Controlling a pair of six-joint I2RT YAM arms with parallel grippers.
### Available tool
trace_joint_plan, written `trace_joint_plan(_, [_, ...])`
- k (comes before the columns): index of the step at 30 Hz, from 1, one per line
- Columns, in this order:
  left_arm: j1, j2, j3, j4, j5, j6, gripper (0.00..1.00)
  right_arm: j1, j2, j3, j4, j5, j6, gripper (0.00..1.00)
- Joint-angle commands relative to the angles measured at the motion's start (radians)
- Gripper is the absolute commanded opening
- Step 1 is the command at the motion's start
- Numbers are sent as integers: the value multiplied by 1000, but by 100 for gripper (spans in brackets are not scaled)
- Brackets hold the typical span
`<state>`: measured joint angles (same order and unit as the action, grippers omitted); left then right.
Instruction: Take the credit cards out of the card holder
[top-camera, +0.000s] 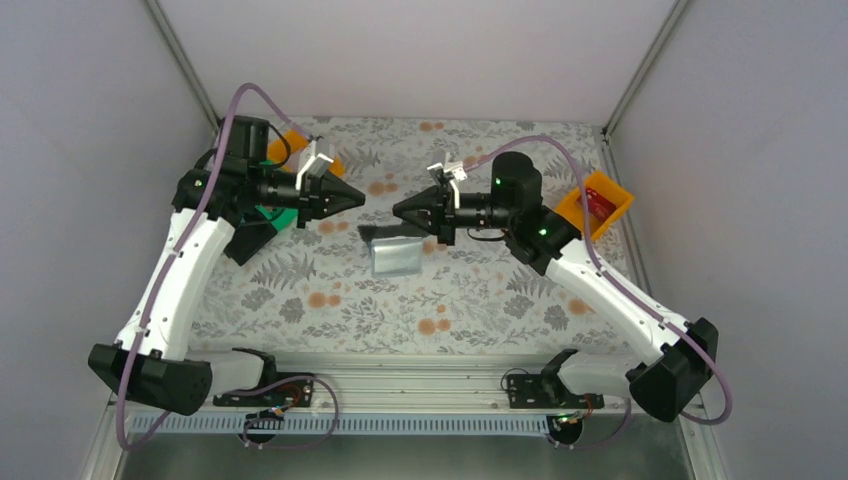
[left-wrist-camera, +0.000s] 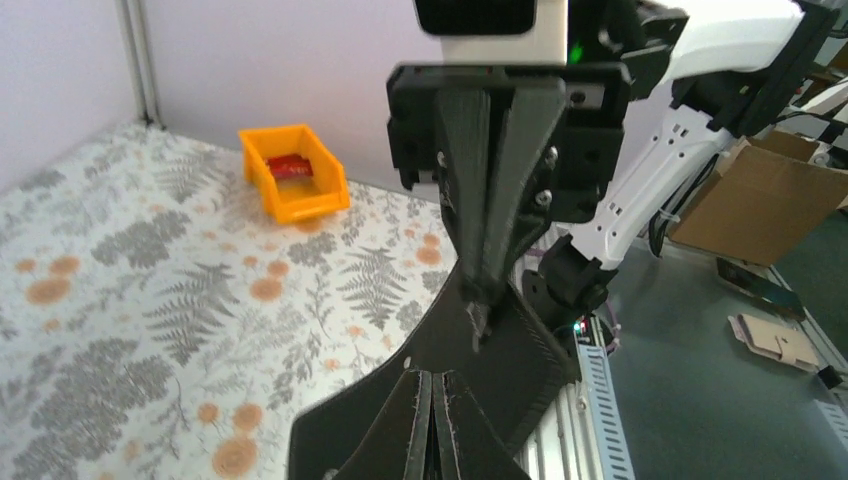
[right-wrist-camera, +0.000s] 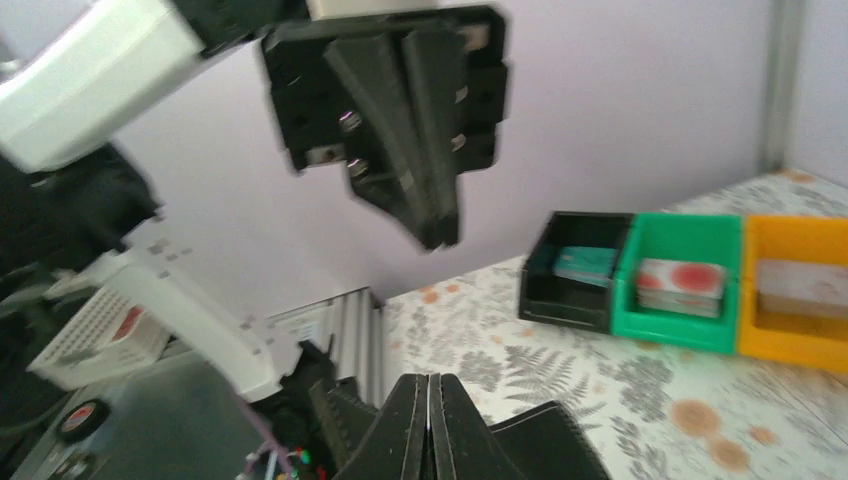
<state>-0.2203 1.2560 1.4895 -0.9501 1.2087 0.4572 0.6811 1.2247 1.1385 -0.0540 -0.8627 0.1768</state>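
Found spread open above the floral-print desk (top-camera: 480, 300), grey-blue lining up: thin rectangular card holder (top-camera: 396, 254), near left pincer (top-camera: 360, 197) and held by right pincer (top-camera: 396, 210), both tapered, black, pressed together, only the left on nothing, raised tip to tip, open room all round.

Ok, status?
Left gripper, right gripper shut, raised; left empty, right holding the card holder. Card holder hanging open in the air. Red card in orange bin, teal card in black bin. Nothing blocking.
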Motion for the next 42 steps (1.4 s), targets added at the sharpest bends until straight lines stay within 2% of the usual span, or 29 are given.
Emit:
trace_joint_plan(1, [4,-7,-73,94,-56,-28,2,-9,75,59,-116,277,39,4])
trace_joint_plan(2, [4,4,-89,110,-113,-43,2,-27,104,65,-139,326,60,4])
trace_joint_plan(6, [8,47,-119,64,-141,64,4,-84,158,33,-46,155,104,4])
trace_joint_plan(7, [10,45,-135,69,-145,91,12,-84,163,38,-47,152,101,4])
trace_joint_plan(8, [10,41,-151,70,-152,110,26,-84,167,43,-50,152,96,4])
trace_joint_plan(10, [10,50,-153,40,-151,170,46,-84,176,53,-62,136,85,4])
trace_joint_plan(12, [10,75,-132,-28,-150,257,56,-84,186,62,-80,106,72,4])
trace_joint_plan(13, [11,102,-105,-113,-132,405,65,-83,185,64,-86,44,55,4])
trace_joint_plan(14, [11,102,-108,-124,-128,450,69,-84,180,64,-86,23,50,4])
trace_joint_plan(18, [10,59,-153,-19,-127,535,87,-77,154,73,-87,-66,21,4])
trace_joint_plan(21, [-4,70,-143,-26,-93,633,94,-65,142,89,-89,-89,18,4])
trace_joint_plan(25, [-73,110,-139,-2,-126,641,97,-40,139,107,-85,-103,19,4])
trace_joint_plan(29, [-138,142,-143,-18,-109,623,95,-22,144,125,-82,-95,25,4])
trace_joint_plan(31, [-144,149,-150,-11,-98,598,89,-18,147,129,-79,-97,26,4])
trace_joint_plan(34, [-145,144,-163,8,-100,569,68,-11,152,136,-83,-100,20,4])
trace_joint_plan(38, [-145,123,-166,6,-94,559,24,-10,151,142,-99,-98,8,4])
trace_joint_plan(40, [-145,112,-166,2,-98,545,5,-11,143,141,-104,-91,2,4])
trace_joint_plan(42, [-145,108,-157,-21,-98,535,3,-11,136,140,-122,-77,-13,4])
